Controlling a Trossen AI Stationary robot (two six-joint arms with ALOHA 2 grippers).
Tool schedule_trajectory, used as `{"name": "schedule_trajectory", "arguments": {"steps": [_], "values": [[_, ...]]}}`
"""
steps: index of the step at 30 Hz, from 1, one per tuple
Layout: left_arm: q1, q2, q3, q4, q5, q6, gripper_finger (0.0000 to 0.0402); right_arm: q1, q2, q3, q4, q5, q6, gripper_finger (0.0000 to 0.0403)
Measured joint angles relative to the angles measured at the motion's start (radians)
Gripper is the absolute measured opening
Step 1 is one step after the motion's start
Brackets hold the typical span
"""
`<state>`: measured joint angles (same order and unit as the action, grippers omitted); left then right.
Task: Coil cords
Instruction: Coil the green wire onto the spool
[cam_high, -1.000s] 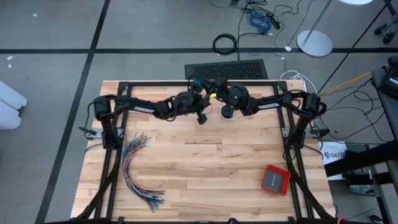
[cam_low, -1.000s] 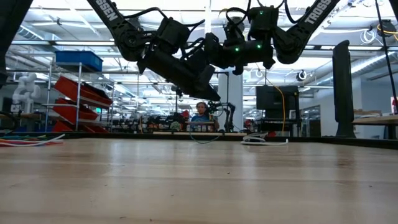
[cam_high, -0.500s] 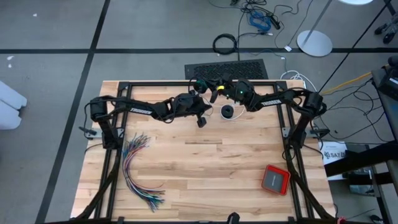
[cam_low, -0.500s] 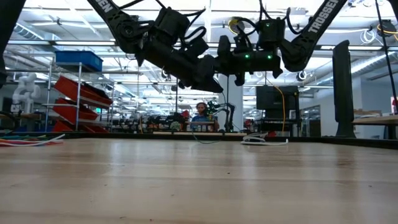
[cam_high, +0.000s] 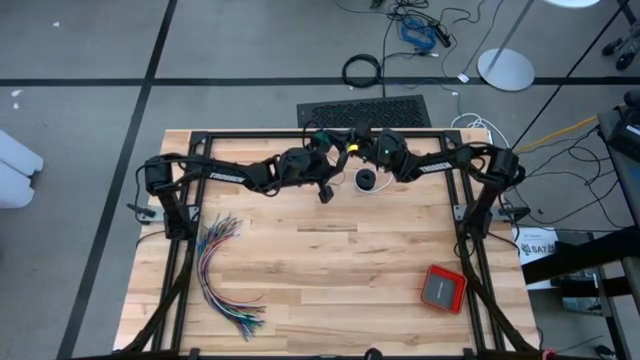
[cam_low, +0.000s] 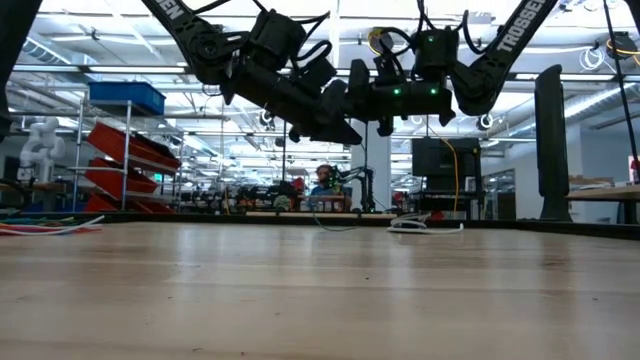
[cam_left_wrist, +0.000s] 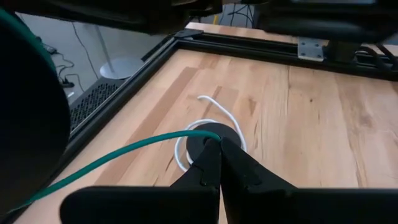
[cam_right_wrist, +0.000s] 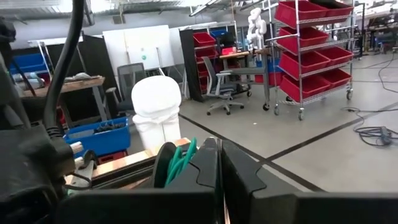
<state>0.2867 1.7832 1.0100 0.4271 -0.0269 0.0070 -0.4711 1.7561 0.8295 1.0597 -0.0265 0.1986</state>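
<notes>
several cords here. teal-green cord (cam_left_wrist: 112, 158): thin, smooth, hanging slack in the air above the far middle of the bench (cam_high: 330, 270), running toward the left gripper (cam_left_wrist: 219, 163); a few green loops (cam_right_wrist: 180, 163) bunched just ahead of the right gripper (cam_right_wrist: 219, 163). black tape (cam_high: 367, 180): a small flat roll on the wood, short white cord (cam_left_wrist: 214, 106) curling around and away from it. both grippers raised, nearly meeting, fingers pinched fully together. can't tell if the teal-green cord is actually clamped in either.
</notes>
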Motion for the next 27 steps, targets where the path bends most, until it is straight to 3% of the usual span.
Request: {"name": "schedule_trajectory", "arguments": {"steps": [11,27], "values": [[0.014,-0.018,0.000,-0.012,-0.007,0.000,0.0000,0.029,-0.001,-0.010,-0.078,0.000,-0.065,0.0000],[0.039,-0.134,0.002,-0.197,0.001,0.026,0.0000,0.042,-0.001,-0.051,-0.071,-0.009,-0.086,0.0000]]}}
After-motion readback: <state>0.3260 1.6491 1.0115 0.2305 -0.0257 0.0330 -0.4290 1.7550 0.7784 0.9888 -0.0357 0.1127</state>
